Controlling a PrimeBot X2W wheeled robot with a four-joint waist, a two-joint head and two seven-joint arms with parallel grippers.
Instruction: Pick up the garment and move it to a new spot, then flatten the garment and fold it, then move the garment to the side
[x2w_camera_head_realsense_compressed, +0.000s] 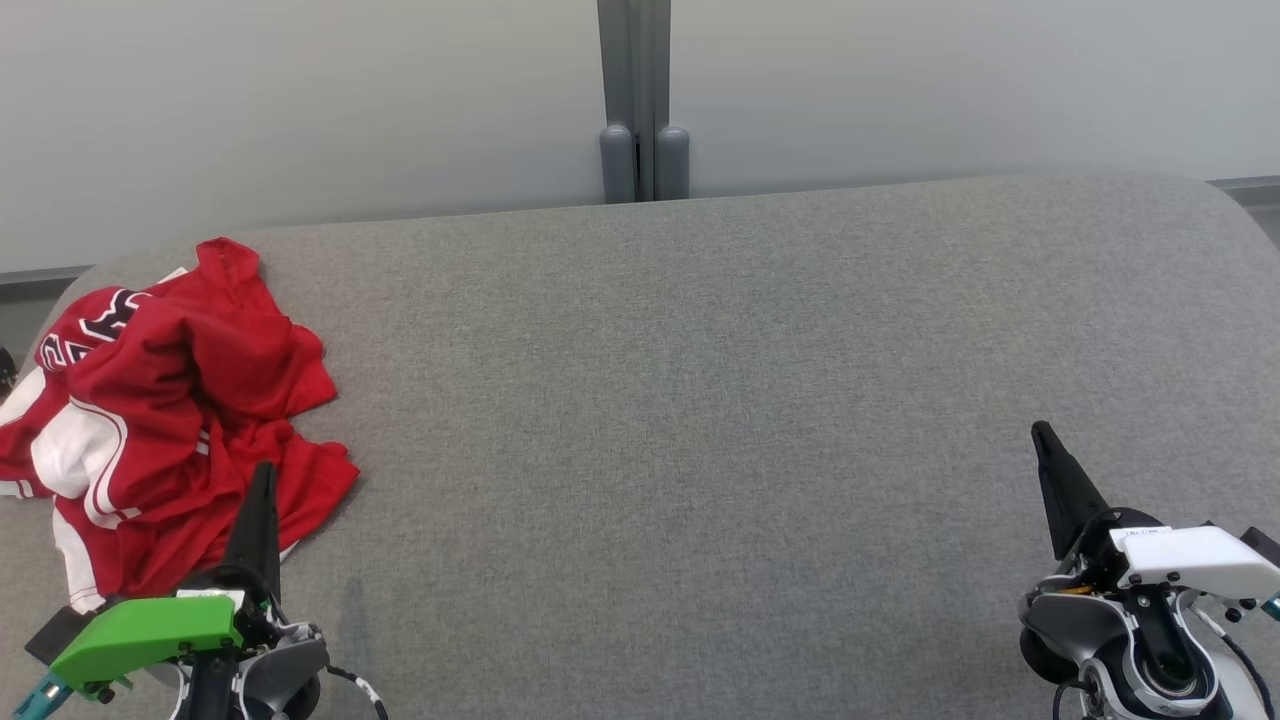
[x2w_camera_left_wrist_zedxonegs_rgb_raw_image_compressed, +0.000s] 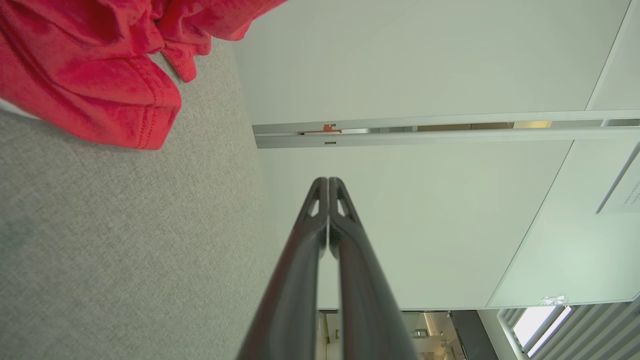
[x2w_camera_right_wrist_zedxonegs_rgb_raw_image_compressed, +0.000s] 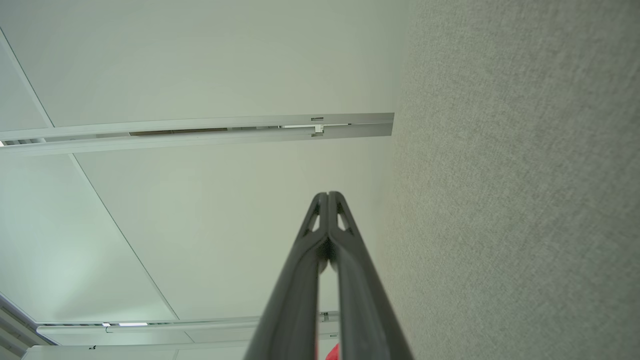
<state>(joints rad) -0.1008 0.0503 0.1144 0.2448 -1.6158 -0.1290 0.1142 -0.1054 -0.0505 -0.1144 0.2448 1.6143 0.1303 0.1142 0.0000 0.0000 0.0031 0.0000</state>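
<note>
A crumpled red garment (x2w_camera_head_realsense_compressed: 170, 420) with white panels and dark lettering lies heaped at the left end of the grey table (x2w_camera_head_realsense_compressed: 700, 400). My left gripper (x2w_camera_head_realsense_compressed: 263, 472) is shut and empty, its tip over the garment's near right edge in the head view. In the left wrist view the closed left gripper (x2w_camera_left_wrist_zedxonegs_rgb_raw_image_compressed: 328, 180) points past the table, with red garment (x2w_camera_left_wrist_zedxonegs_rgb_raw_image_compressed: 85, 75) hems at upper left. My right gripper (x2w_camera_head_realsense_compressed: 1040, 430) is shut and empty above bare table at the lower right; the right wrist view shows the right gripper (x2w_camera_right_wrist_zedxonegs_rgb_raw_image_compressed: 327, 195) closed, beside the table's felt (x2w_camera_right_wrist_zedxonegs_rgb_raw_image_compressed: 525, 200).
A pale partition wall (x2w_camera_head_realsense_compressed: 300, 100) with a grey post (x2w_camera_head_realsense_compressed: 643, 100) stands right behind the table's far edge. The table's corners are rounded. Grey felt stretches from the garment across to the right arm.
</note>
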